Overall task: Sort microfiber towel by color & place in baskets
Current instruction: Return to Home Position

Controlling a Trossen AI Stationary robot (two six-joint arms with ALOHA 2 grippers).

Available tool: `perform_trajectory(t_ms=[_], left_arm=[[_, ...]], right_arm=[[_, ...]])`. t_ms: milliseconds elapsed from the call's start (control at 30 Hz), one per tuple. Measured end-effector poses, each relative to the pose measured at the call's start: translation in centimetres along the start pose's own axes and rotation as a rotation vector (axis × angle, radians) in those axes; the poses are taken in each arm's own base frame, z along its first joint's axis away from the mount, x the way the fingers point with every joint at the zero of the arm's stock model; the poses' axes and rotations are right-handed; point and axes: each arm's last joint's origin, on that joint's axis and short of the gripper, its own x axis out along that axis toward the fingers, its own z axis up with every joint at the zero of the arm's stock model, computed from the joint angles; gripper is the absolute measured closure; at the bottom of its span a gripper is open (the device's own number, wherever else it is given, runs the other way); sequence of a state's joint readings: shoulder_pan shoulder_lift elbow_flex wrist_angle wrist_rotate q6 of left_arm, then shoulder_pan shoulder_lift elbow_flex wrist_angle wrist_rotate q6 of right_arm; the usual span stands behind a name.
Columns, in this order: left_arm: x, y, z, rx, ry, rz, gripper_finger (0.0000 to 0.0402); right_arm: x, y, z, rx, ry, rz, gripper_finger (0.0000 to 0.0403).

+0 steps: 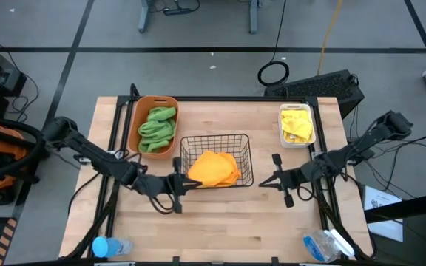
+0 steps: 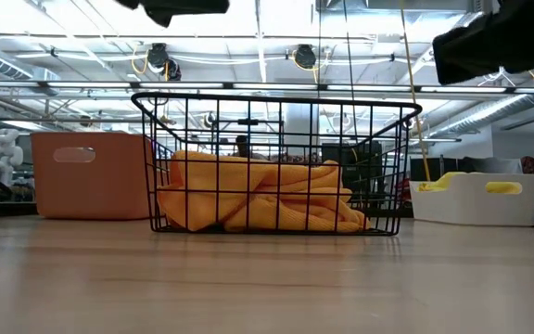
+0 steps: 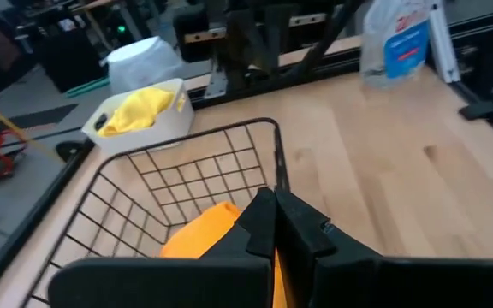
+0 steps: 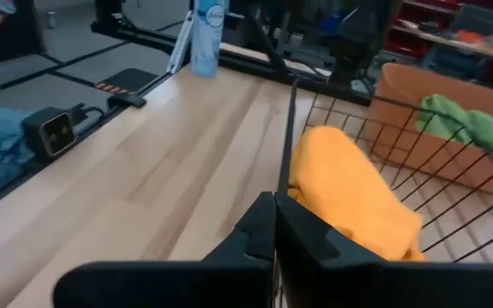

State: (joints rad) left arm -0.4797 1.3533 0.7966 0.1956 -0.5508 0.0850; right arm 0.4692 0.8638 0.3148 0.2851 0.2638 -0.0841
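overhead and level views of a wooden counter (image 1: 220, 229) with three containers and two dark arms.

containers: an orange tub (image 1: 157, 99) stands toward the far left and holds green towels (image 1: 157, 127). a white bin (image 1: 296, 144) stands toward the far right and holds yellow towels (image 1: 296, 123). a black wire basket (image 1: 205, 144) sits between them, closer to the middle of the counter and apart from both. it holds folded orange towels (image 1: 213, 168), which lie on its floor and fill the lower part of the mesh in the level view. each container holds a single colour, and no towel lies loose on the counter.

arms: the left arm reaches in from the left edge. the left pincer (image 1: 187, 185) is just beside the basket's near left corner, tips turned toward it. its wrist view shows the two fingers pressed together with nothing between them. the right arm reaches in from the right edge. the right pincer (image 1: 265, 180) is just beside the basket's near right corner, tips turned toward the basket — its fingers are likewise pressed together and hold nothing. in the level view only dark arm parts show, along the top edge, well above the basket's rim.

other items: a blue-capped bottle (image 1: 109, 246) lies at the near left corner of the counter, and a clear bottle (image 1: 325, 244) lies at the near right corner — both well apart from the containers.
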Motion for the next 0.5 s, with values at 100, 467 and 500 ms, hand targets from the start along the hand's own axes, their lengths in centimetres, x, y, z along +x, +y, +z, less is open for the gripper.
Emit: perform_trajectory(t_ms=[100,467,500], left_arm=[[-0.5,0.1,-1.0,-0.006,-0.022,-0.031,0.0396],[-4.0,2.2,-2.9,-0.075,-0.083,-0.028,0.0396],[-4.2,2.3,-3.1,-0.076,-0.086,-0.027,0.0395]], right_arm=[[-0.4,-0.2,-1.0,0.01,0.004,0.042,0.0403],[-1.2,-1.3,-3.3,0.039,-0.013,0.061,0.0403],[-1.2,-1.4,-3.4,0.04,-0.015,0.055,0.0403]])
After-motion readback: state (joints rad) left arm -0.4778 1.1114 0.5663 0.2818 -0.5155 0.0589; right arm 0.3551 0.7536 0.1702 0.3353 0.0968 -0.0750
